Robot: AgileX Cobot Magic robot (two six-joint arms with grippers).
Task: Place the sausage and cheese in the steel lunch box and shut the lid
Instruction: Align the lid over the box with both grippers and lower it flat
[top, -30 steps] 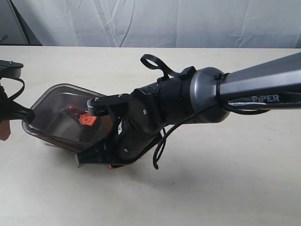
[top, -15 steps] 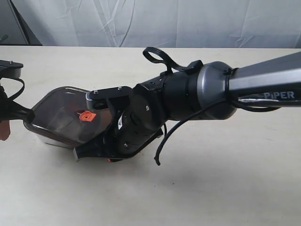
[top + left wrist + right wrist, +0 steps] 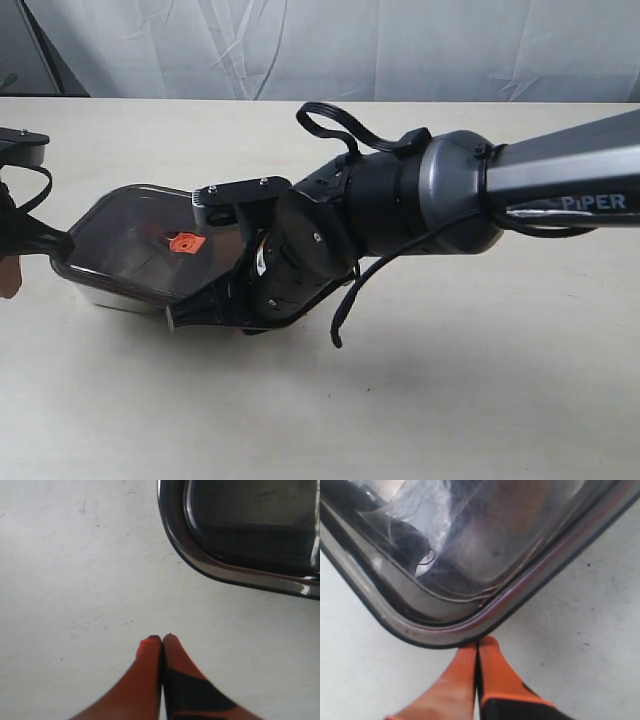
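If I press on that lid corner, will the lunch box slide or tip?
Likely slides: the steel lunch box looks polished, the table smooth. The lid seems rigid. With the right pincer at a corner, it may pivot.

A pale cream table [image 3: 500, 400] under even light, with wrinkled white sheeting [image 3: 400, 50] hung behind.

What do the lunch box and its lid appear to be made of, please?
The steel lunch box looks like polished metal, probably stainless steel: its rim mirrors light. The lid looks like smoky translucent plastic: dark, glossy, yet see-through.
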